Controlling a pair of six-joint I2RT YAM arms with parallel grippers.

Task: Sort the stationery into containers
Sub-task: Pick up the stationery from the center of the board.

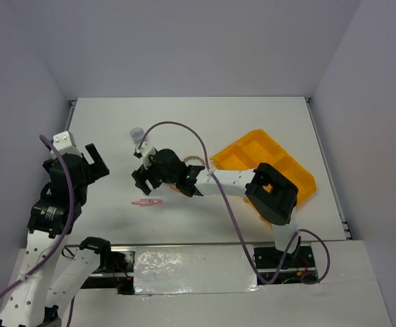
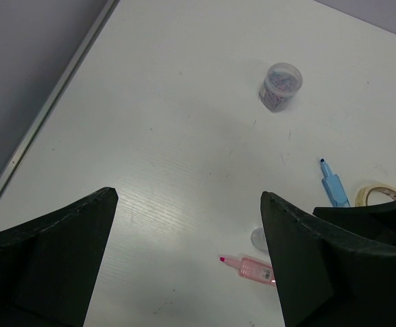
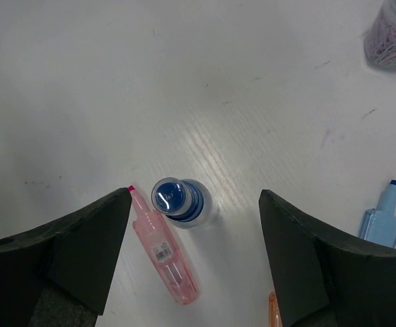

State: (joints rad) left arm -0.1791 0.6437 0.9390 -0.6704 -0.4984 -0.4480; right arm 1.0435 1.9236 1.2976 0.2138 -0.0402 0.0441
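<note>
A tiny blue-capped bottle (image 3: 180, 201) stands upright on the white table. My right gripper (image 3: 194, 196) is open around it, and neither finger touches it. A salmon-pink pen-like piece (image 3: 163, 252) lies beside the bottle by the left finger. Another orange-pink tip (image 3: 274, 310) peeks out by the right finger. The blue pen-like piece (image 3: 382, 218) lies at the right, and the clear round cup (image 3: 392, 34) stands far right. The orange-yellow tray (image 1: 242, 150) sits behind my right arm. My left gripper (image 2: 187, 196) hangs open over bare table, away from the cup (image 2: 280, 86) and the tan tape ring (image 2: 378, 194).
The table's raised left edge (image 2: 41, 129) runs close to my left gripper. White walls enclose the table on three sides. My right arm's forearm (image 1: 232, 180) crosses in front of the tray. The pink piece (image 1: 146, 202) lies just in front of my right gripper (image 1: 142, 168).
</note>
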